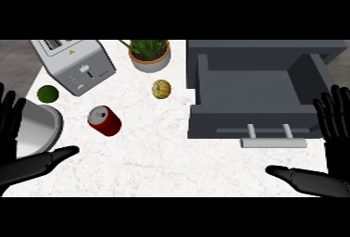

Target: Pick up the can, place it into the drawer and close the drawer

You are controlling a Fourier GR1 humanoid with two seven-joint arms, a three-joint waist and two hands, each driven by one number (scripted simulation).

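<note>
A red can (104,120) with a silver top stands upright on the white counter, left of centre. The dark grey drawer (205,78) stands pulled open at the right, nothing inside it, its pale handle (272,142) facing me. My left hand (14,134) rests open at the left edge, fingers up, thumb pointing toward the can but well apart from it. At the right edge my right hand (334,139) rests open too, fingers up beside the drawer's front corner, holding nothing.
A silver toaster (74,65) stands at the back left, a potted plant (150,54) behind the can. A green lime (48,93) and a yellowish round item (161,89) lie on the counter. A metal bowl (37,129) sits by my left hand.
</note>
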